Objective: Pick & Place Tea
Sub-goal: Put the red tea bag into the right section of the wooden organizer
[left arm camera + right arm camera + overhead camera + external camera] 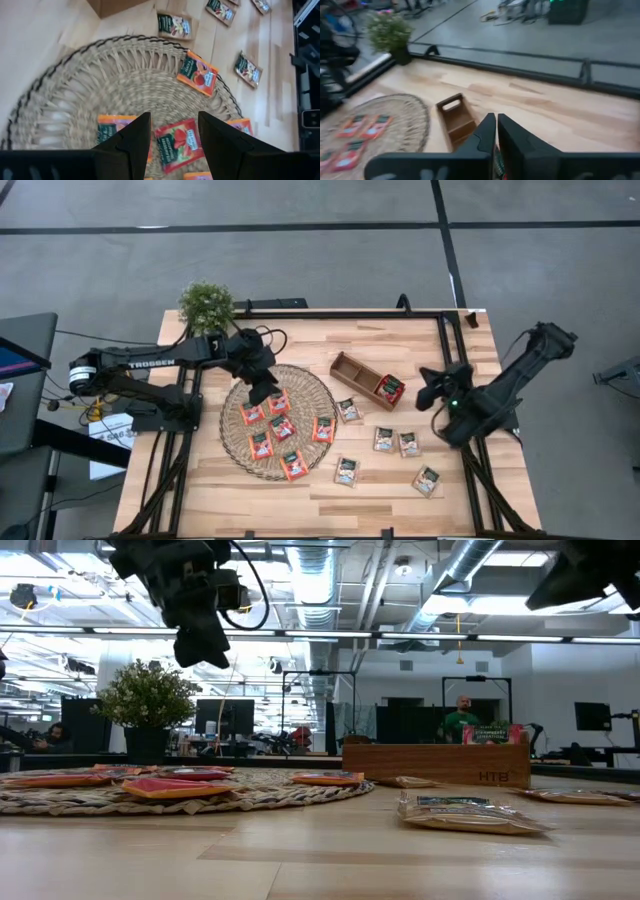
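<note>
Several red-orange tea sachets [282, 427] lie flat on the round wicker mat [316, 386]. My left gripper [174, 115] hangs open above the mat [100, 85], well clear of it in the low view [200, 645]; one red sachet [178, 143] shows below the gap between its fingers. Several green-and-pale sachets [384, 439] lie flat on the table right of the mat. One red sachet [390, 388] stands in the wooden tray [356, 370]. My right gripper [496, 116] is shut and holds nothing, raised right of the tray [432, 388].
A small potted plant [206, 304] stands at the table's far left corner. Black frame rails [340, 313] run along the table's far edge and sides. Bare tabletop [400, 340] lies behind the tray.
</note>
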`<action>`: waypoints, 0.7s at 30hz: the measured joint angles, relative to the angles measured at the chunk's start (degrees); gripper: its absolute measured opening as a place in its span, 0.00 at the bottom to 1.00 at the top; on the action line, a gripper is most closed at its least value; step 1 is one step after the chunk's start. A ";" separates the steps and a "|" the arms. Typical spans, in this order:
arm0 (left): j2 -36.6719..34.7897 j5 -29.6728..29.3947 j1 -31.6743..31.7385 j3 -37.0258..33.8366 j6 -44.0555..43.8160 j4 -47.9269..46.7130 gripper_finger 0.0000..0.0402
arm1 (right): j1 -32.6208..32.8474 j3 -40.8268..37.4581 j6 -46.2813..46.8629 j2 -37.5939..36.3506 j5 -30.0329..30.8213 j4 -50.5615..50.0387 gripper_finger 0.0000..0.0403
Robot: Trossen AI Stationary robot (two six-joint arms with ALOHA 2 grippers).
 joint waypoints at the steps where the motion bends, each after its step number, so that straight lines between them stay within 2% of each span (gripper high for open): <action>1: 0.02 -0.15 -0.33 0.00 -1.22 -0.05 0.39 | 1.04 -0.36 -0.02 -1.39 0.00 0.08 0.02; 5: 0.19 -1.69 -2.25 0.00 -8.67 -0.89 0.39 | 5.38 -1.80 -0.08 -6.05 0.03 0.18 0.01; 9: 0.20 -5.77 -5.05 0.00 -16.67 -4.16 0.39 | 8.98 -1.96 -1.62 -8.60 0.74 0.19 0.02; 16: 0.20 -12.20 -10.29 0.00 -24.54 -6.56 0.39 | 14.69 -2.96 -4.95 -10.86 8.60 0.19 0.00; 21: 2.99 -14.57 -13.63 0.02 -26.52 -5.82 0.39 | 20.19 -8.52 1.11 -14.87 11.38 0.22 0.00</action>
